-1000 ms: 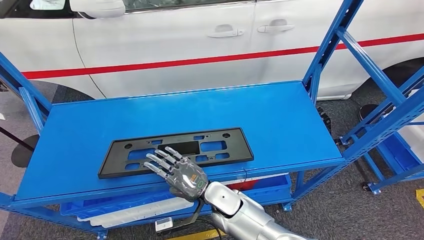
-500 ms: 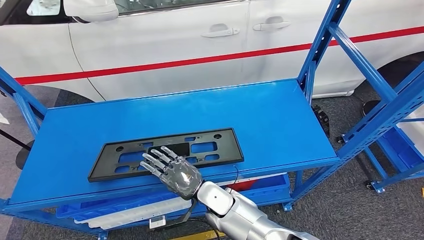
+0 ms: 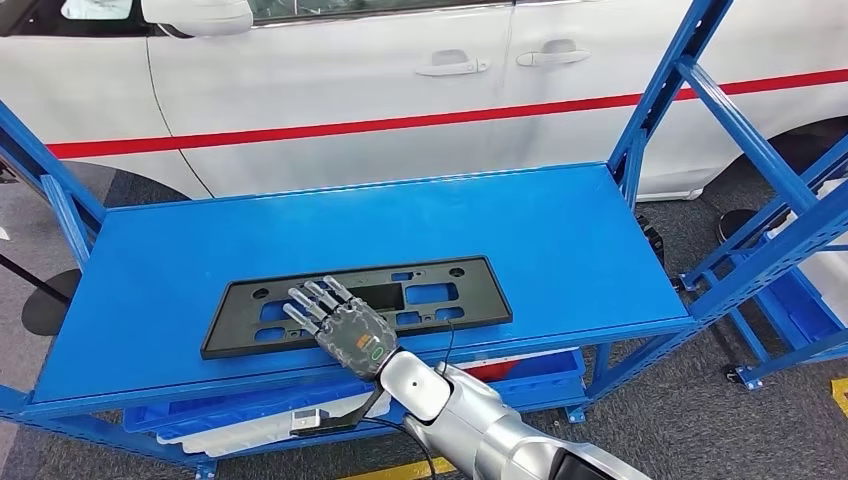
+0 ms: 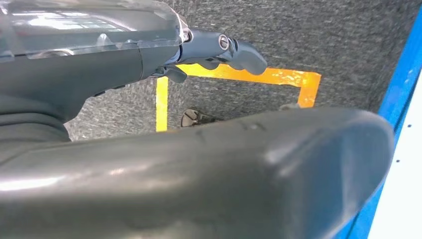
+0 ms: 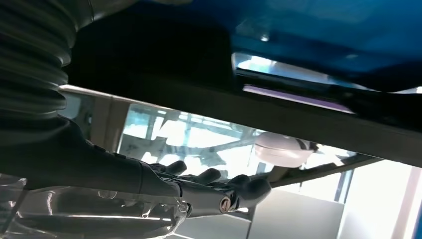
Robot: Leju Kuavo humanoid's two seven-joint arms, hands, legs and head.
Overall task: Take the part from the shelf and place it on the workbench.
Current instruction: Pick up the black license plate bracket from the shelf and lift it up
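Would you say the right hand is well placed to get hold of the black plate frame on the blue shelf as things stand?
Probably yes: the right hand lies spread over the near edge of the black frame, which lies flat on the blue shelf with nothing beside it. Whether the fingers touch it, I cannot tell.

On the shelf (image 3: pixel 560 230) the part (image 3: pixel 440 292) lay flat toward the near edge, left of centre, the right hand (image 3: pixel 345 325) over its near-middle, a car (image 3: pixel 400 80) standing behind the shelf, trays (image 3: pixel 250 420) stacked beneath.
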